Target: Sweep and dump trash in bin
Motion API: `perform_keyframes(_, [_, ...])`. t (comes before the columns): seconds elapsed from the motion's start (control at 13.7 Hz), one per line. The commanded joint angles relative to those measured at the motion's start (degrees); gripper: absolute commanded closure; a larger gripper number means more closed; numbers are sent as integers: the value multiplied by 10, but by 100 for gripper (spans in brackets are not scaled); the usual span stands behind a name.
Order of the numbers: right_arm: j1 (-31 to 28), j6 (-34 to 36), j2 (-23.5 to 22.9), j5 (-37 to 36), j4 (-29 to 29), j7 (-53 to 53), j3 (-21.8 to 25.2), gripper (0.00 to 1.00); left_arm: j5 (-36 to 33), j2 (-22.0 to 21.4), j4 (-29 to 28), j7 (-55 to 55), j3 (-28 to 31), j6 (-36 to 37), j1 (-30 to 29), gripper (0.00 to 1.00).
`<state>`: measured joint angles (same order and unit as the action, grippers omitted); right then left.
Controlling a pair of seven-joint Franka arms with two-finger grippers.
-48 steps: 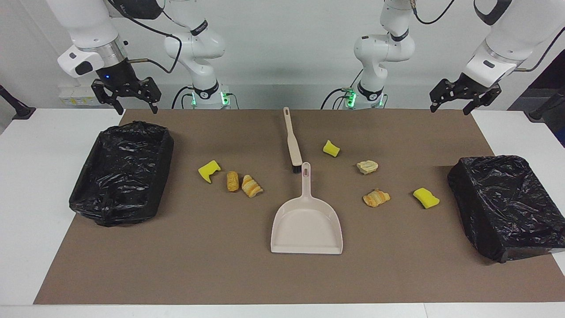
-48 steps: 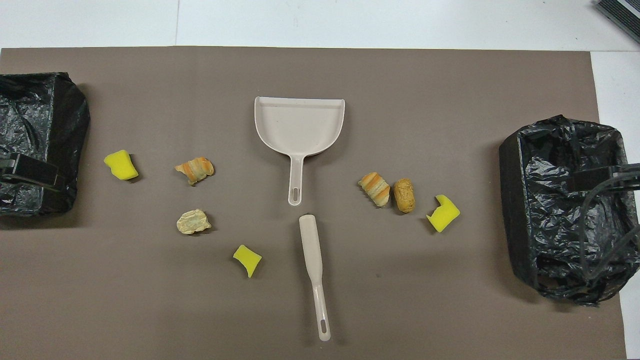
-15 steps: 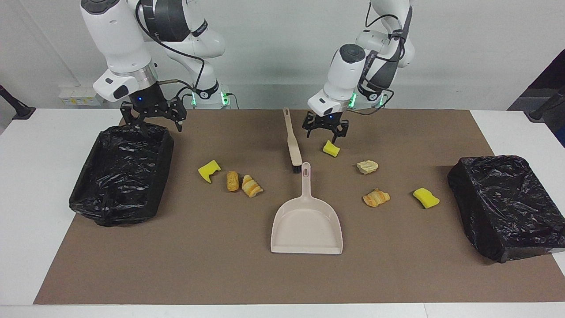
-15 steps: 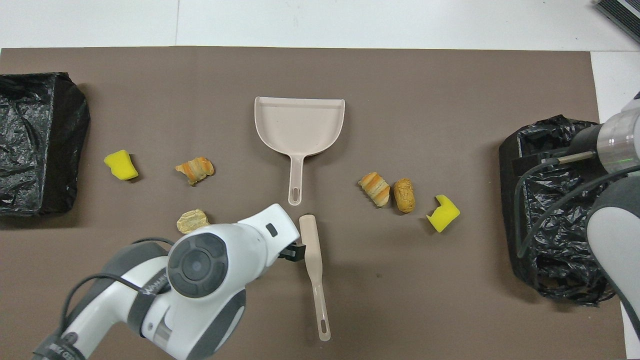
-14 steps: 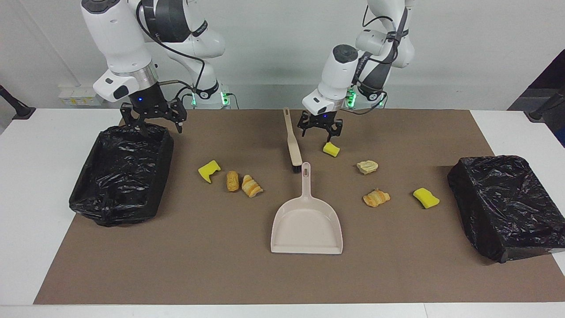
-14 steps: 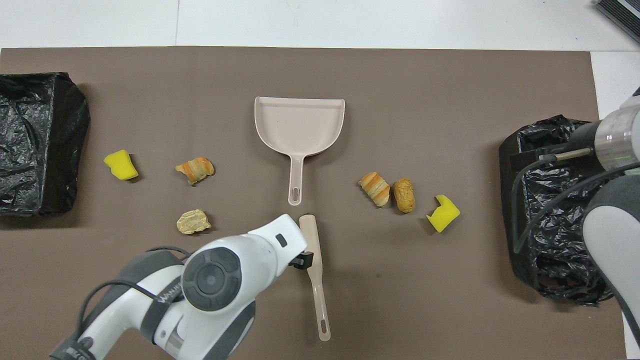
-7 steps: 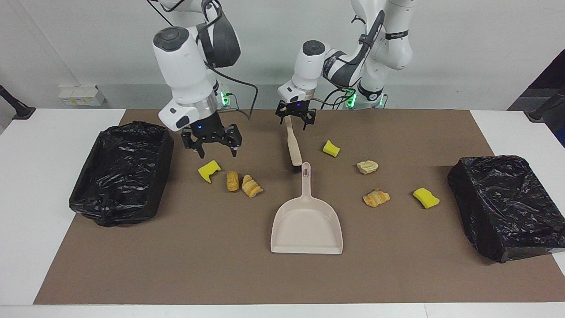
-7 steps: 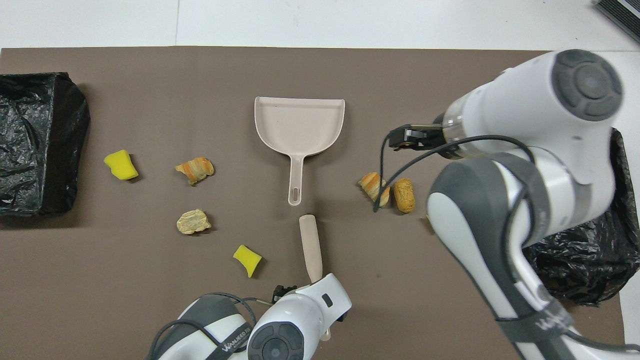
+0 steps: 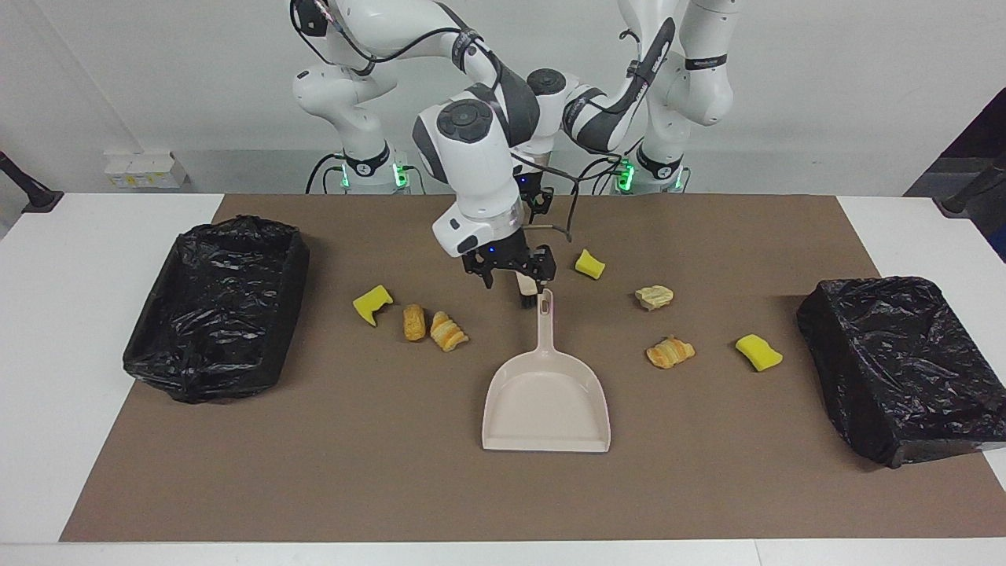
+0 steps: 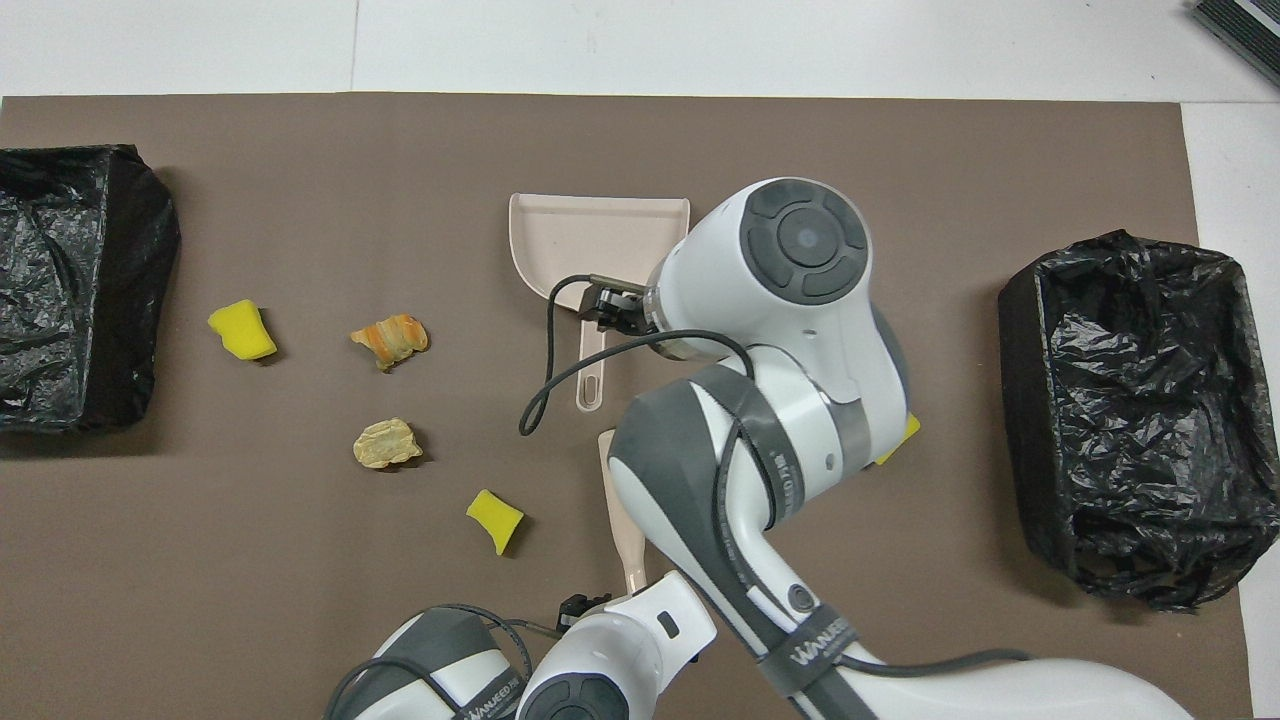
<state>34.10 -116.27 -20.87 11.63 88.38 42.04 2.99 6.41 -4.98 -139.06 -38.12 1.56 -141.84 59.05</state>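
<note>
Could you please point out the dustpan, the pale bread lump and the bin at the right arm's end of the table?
dustpan [image 9: 545, 406], facing view, bare pan floor.
pale bread lump [image 9: 654, 297], facing view, its middle.
bin [image 9: 218, 303], facing view, black liner inside.

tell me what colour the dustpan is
Pale beige dustpan, clearest in the facing view.

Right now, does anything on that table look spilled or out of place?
Yes: yellow sponge chunks and bread lumps lie scattered over the brown mat, outside both black-lined bins. The dustpan is empty.
</note>
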Motion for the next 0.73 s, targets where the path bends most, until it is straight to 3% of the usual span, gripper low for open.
perform_keyframes(0.0, [23, -42, -62, 6, -15, 6, 2, 0, -2, 1, -11, -16, 11, -20, 15, 47])
perform_keyframes(0.07, [36, -66, -73, 4, -15, 1, 2, 0, -2, 1, -11, -17, 11, -21, 14, 70])
perform_keyframes(0.15, [42, -80, -83, -3, -10, -9, 2, 0, -2, 1, -12, -12, 11, -22, 12, 100])
perform_keyframes(0.44, [52, -94, -91, -21, 13, -47, 2, 0, -2, -5, -19, -8, 11, 8, 12, 100])
perform_keyframes(0.58, [51, -99, -91, -21, 19, -53, 2, 9, -3, -13, -17, -7, 9, 64, 15, 100])
perform_keyframes(0.66, [48, -105, -91, -21, 21, -53, 2, 22, -3, -25, -17, -7, -6, 92, 16, 100])
